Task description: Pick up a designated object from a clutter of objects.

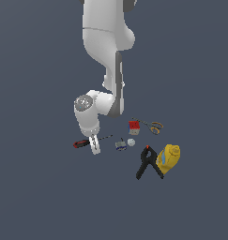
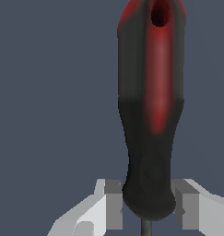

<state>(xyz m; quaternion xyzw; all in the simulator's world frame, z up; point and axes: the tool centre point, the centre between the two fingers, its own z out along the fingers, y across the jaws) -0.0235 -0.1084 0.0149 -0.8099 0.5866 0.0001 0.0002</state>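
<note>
The screwdriver (image 1: 81, 143) lies flat on the grey floor, its red-and-black handle toward the exterior view's left and its thin dark shaft pointing toward the right. My gripper (image 1: 94, 146) is down at floor level over the handle's shaft end. In the wrist view the handle (image 2: 150, 115) runs down the frame, with bare floor on both sides. The gripper (image 2: 150, 207) straddles the handle's narrow black end, one finger on each side. Thin gaps show between the pads (image 2: 114, 205) and the handle, so the jaws are open and close to it.
The clutter lies to the exterior view's right of the screwdriver: a small blue-white piece (image 1: 120, 145), a white ball (image 1: 131, 142), a red-and-blue cube (image 1: 133, 126), a scissors-like item (image 1: 154, 126), a black clamp (image 1: 149, 162) and a yellow bottle (image 1: 171, 158).
</note>
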